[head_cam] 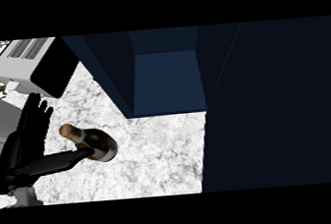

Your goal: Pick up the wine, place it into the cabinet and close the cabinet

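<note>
Wine bottle (92, 143) is on the table (150, 157), just right of the left hand (22, 150) — fingers straight, thumb out against it. The open cabinet (167, 79) sits beyond, to the right — right hand unseen.

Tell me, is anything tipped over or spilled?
Nothing is spilled. The wine bottle looks tilted, its cork pointing away from the open cabinet, beside the left hand. I cannot tell if it truly leans.

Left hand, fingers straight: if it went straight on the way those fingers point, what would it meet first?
Most likely the white appliance with the black front, just past the fingertips of the left hand. The wine bottle lies off that line, by the thumb. Heights are unclear, so the hand might pass over it.
</note>
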